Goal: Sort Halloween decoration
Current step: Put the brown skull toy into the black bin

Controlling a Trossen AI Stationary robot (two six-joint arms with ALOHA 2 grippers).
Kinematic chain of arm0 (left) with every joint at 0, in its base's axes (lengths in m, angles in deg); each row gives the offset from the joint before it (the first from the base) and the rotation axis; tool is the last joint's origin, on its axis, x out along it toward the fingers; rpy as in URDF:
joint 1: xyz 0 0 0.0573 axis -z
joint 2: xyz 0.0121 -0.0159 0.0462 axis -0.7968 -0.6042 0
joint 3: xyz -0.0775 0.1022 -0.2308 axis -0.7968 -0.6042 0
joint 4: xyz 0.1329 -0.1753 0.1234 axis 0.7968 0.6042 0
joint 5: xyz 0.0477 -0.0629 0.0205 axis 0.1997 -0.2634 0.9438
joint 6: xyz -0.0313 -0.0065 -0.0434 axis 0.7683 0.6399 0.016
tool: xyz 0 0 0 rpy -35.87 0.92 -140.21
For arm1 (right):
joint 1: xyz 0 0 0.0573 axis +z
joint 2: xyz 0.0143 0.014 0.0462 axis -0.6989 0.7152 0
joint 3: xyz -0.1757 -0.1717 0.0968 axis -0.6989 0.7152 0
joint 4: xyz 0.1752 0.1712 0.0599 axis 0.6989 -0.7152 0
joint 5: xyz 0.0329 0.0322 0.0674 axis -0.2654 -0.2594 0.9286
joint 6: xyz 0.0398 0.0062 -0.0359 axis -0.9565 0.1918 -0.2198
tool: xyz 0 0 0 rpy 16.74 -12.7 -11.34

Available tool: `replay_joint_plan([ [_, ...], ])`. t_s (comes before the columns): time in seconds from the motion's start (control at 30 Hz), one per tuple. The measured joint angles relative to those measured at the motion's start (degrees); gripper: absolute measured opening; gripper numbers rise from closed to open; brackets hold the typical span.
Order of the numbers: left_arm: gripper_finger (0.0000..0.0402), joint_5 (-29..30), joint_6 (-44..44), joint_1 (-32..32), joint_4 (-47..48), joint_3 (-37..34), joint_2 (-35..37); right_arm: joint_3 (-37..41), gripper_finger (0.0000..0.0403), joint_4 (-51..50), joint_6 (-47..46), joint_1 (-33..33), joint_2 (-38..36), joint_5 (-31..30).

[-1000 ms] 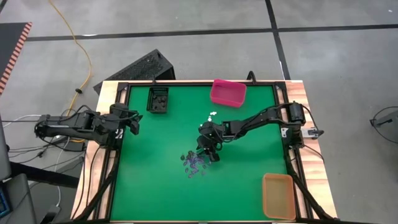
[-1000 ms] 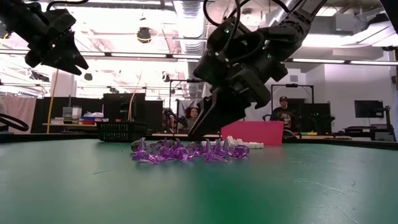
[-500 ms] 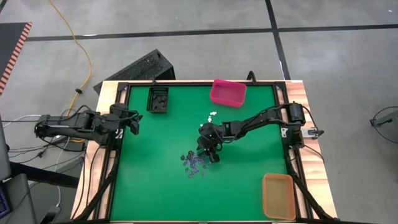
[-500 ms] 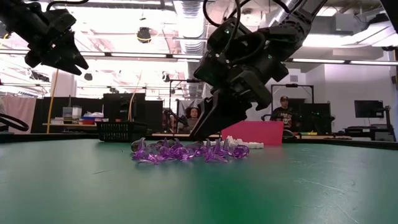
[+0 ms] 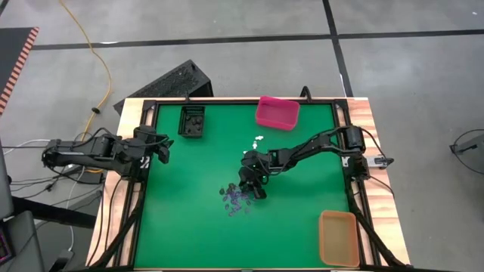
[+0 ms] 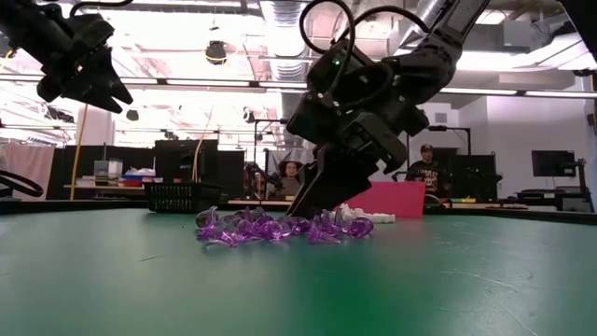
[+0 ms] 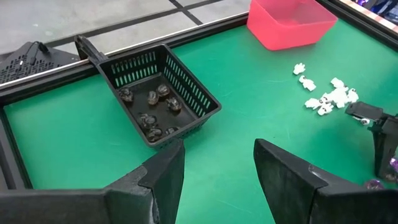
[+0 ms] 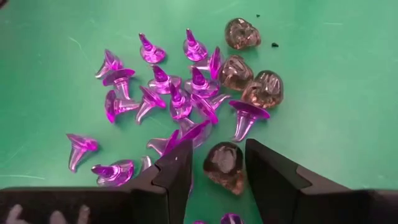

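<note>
The Halloween decoration is a scatter of tiny trinkets in three kinds. Near the middle of the green table (image 5: 181, 227) lies a loose heap of translucent purple witch hats (image 8: 168, 93), cone-shaped with flared brims, most tipped on their sides and some touching. Mixed in at one edge of that heap are smoky dark skulls (image 8: 249, 78), glossy and see-through. A small cluster of white trinkets (image 7: 329, 96) lies apart from the heap, between it and the pink bin (image 5: 277, 112). More dark skulls sit inside the black mesh bin (image 7: 186, 84) at the table's far left corner. The right gripper (image 8: 214, 171) is down at the heap, its fingers set narrowly apart on either side of one dark skull (image 8: 225, 163), which lies between them on the table. The left gripper (image 7: 217, 171) waits raised at the table's left edge, jaws parted and holding nothing. An orange bin (image 5: 338, 237) stands at the near right corner.
</note>
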Motion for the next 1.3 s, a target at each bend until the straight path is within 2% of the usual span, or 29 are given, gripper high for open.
replay_joint_plan([
  [0.17, 0.0183, -0.1, 0.0, 0.0, 0.0, 0.0, 0.0, 0.0, 0.0167, -0.3, 0.4, -0.2, -0.1, -1.2],
  [0.43, 0.0183, -0.1, -0.1, 0.0, 0.0, 0.0, 0.0, 0.0, 0.0114, -0.7, 0.3, -0.9, -0.2, -1.4],
  [0.83, 0.0183, 0.0, -0.2, 0.0, 0.0, 0.0, 0.0, -1.0, 0.0121, -2.0, -2.3, -2.9, -0.2, -1.7],
  [1.3, 0.0183, 0.9, -0.2, 0.0, 0.1, 0.0, 0.0, -14.2, 0.0122, -1.7, 5.4, -7.0, 0.1, -10.3],
])
